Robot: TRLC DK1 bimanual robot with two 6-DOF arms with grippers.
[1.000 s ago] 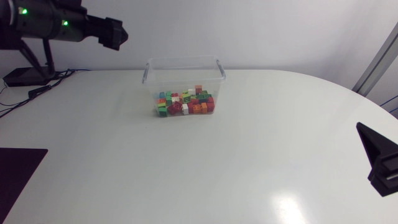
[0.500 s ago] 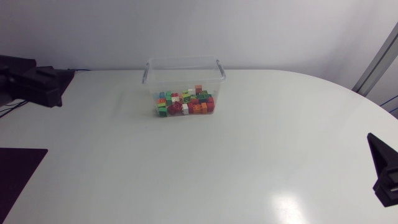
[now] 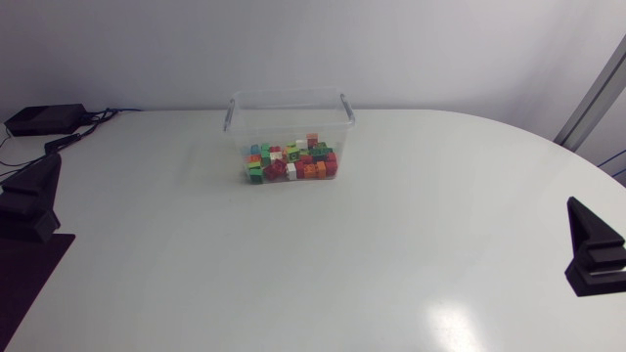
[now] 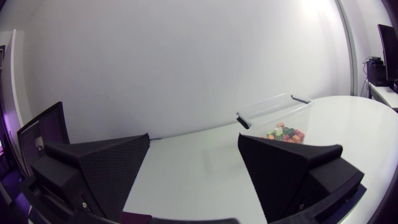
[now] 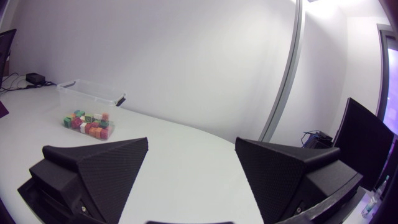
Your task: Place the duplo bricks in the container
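Head view: white glossy table (image 3: 411,244), clear container (image 3: 290,102) near its far edge.
Duplo bricks (image 3: 290,162) lie heaped inside the container; left gripper (image 4: 194,138) and right gripper (image 5: 191,141) sit at opposite table edges, well apart from it, jaws spread.

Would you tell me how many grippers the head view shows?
2: the left gripper at the table's left edge, the right gripper at its right edge; both open, far from the container.

On white tabletop (image 3: 323,254), toward far side: clear container (image 3: 290,108) holding heap of red, green, orange and white duplo bricks (image 3: 291,162). At side edges, well apart from it: left tool (image 3: 31,196), right tool (image 3: 593,249), both black.
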